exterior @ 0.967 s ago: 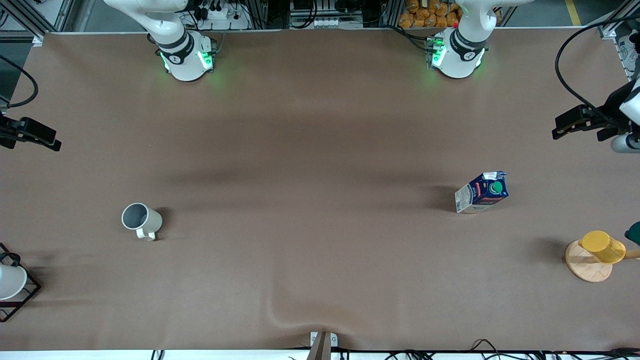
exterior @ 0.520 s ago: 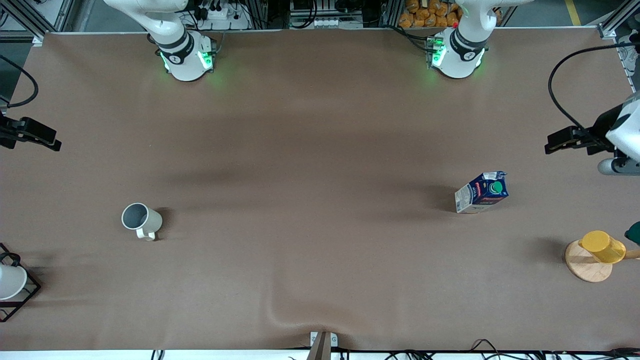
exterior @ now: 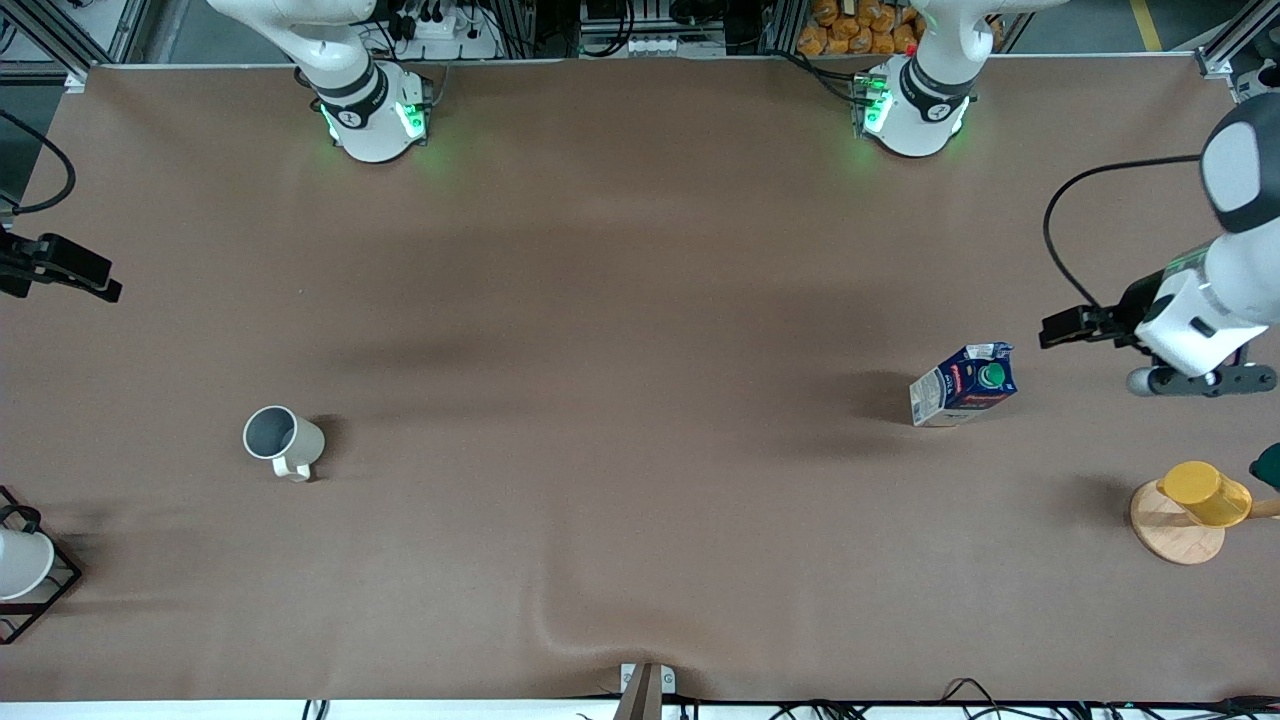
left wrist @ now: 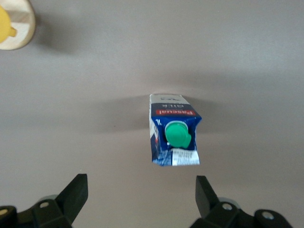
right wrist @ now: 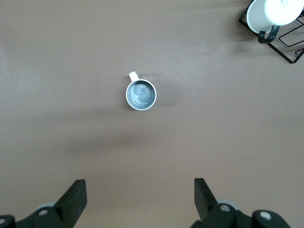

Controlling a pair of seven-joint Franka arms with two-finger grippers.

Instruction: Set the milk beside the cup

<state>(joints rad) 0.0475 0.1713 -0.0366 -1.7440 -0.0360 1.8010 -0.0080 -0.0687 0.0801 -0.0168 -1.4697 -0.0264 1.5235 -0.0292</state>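
The milk (exterior: 963,385) is a dark blue carton with a green cap, standing upright toward the left arm's end of the table. It also shows in the left wrist view (left wrist: 173,130). The off-white cup (exterior: 283,440) stands toward the right arm's end, and shows in the right wrist view (right wrist: 141,94). My left gripper (left wrist: 141,179) is open and empty, up in the air over bare table beside the milk. Its wrist (exterior: 1195,310) shows in the front view. My right gripper (right wrist: 139,182) is open and empty, high over the table near the cup. Its hand (exterior: 60,270) waits at the front view's edge.
A yellow cup on a round wooden base (exterior: 1195,500) stands nearer the front camera than the milk, at the left arm's end. A white mug in a black wire frame (exterior: 20,565) sits at the right arm's end. The table cover has a wrinkle (exterior: 580,630).
My left arm has swung in from the table's end toward the milk. The right arm, the milk and the cup have not moved.
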